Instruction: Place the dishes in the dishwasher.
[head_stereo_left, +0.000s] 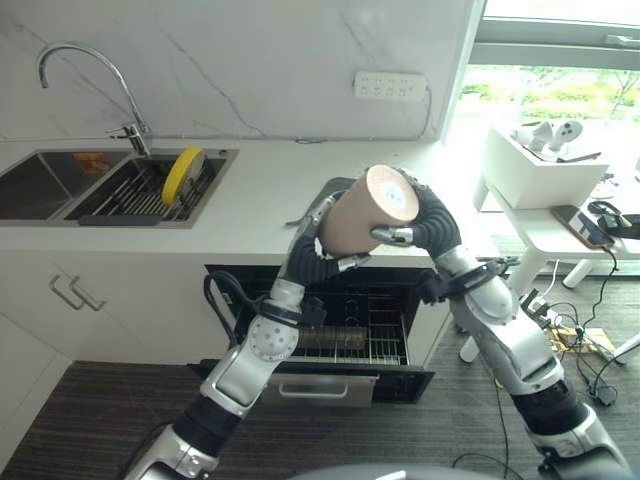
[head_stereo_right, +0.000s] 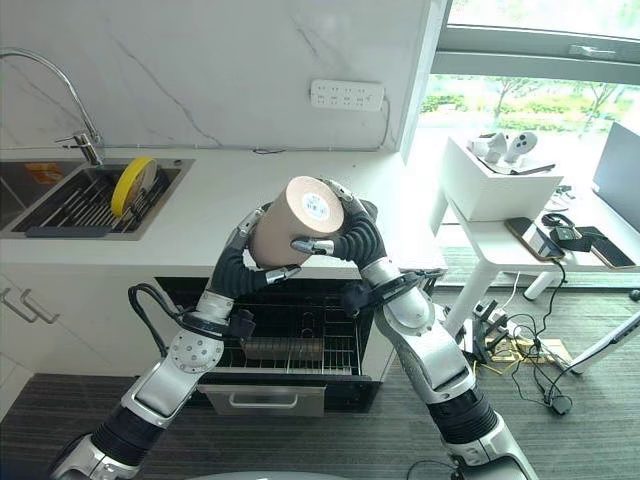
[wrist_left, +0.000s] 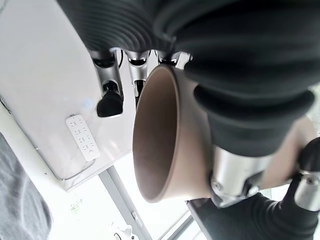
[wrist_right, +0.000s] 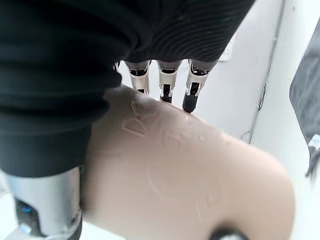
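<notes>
The dishwasher (head_stereo_left: 330, 345) stood open under the counter (head_stereo_left: 270, 200), its rack (head_stereo_right: 300, 340) pulled out. Above it, a tan cup (head_stereo_left: 368, 210) lay tipped on its side, base toward the camera, held between both hands: the left hand (head_stereo_left: 315, 245) curled round its underside, the right hand (head_stereo_left: 425, 225) wrapped over its top. A yellow plate (head_stereo_left: 182, 172) stood in the sink (head_stereo_left: 60, 190).
</notes>
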